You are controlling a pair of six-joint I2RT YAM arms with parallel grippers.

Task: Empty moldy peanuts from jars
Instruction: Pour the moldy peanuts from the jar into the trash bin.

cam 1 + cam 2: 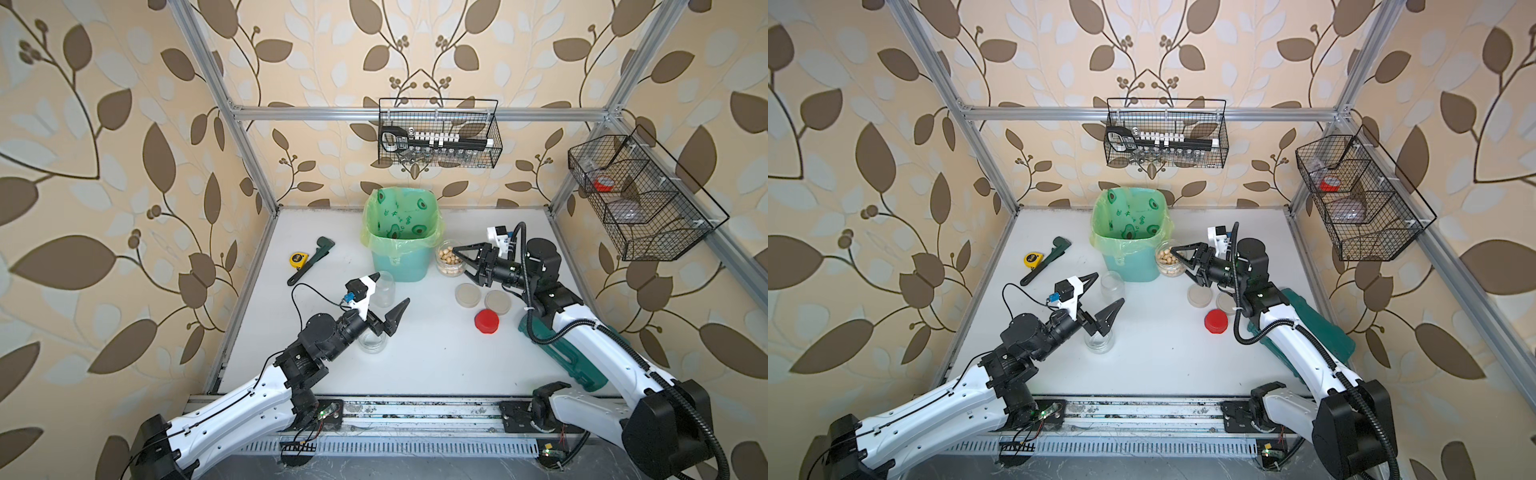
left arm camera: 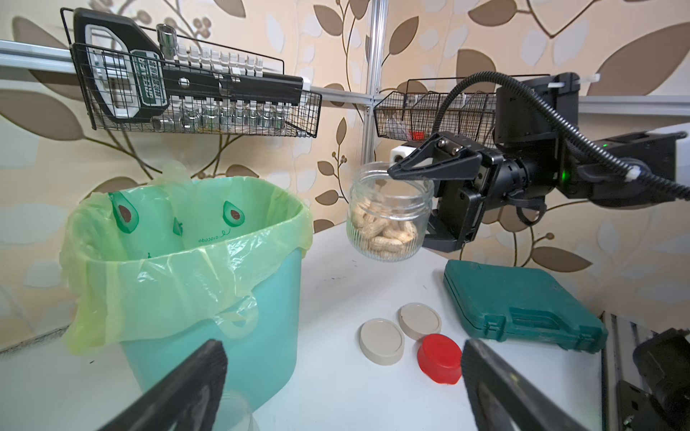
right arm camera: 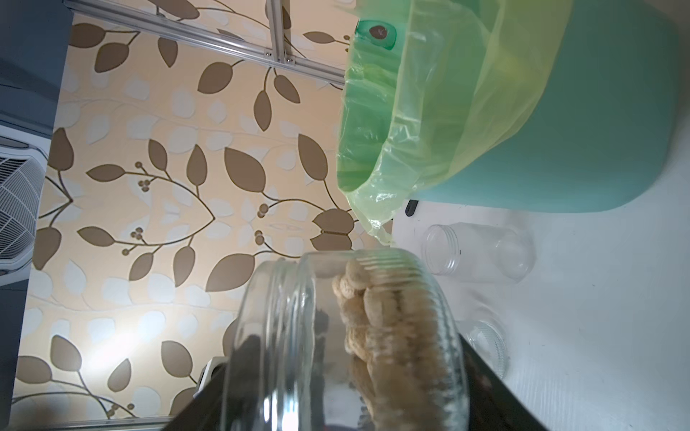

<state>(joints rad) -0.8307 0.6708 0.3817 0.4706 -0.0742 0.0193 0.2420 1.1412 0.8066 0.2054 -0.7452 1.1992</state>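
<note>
My right gripper (image 1: 459, 262) is shut on a short lidless jar (image 1: 450, 258) holding the moldy peanuts (image 2: 381, 235). The jar (image 2: 388, 216) hangs roughly upright above the table, just right of the mint-green bin (image 1: 401, 266). The right wrist view shows the glass (image 3: 336, 354) filling the space between the jaws. My left gripper (image 1: 392, 287) is open and empty, hovering by a tall empty jar (image 1: 384, 291), with a short empty jar (image 1: 372, 343) under its wrist. Two beige lids (image 1: 468, 295) (image 1: 497, 302) and a red lid (image 1: 486, 321) lie on the table.
A dark green tool case (image 1: 577, 361) lies under the right arm. A wrench (image 1: 311, 259) and a yellow tape measure (image 1: 297, 259) lie at the left. Wire baskets hang on the back wall (image 1: 438, 133) and the right wall (image 1: 640, 195).
</note>
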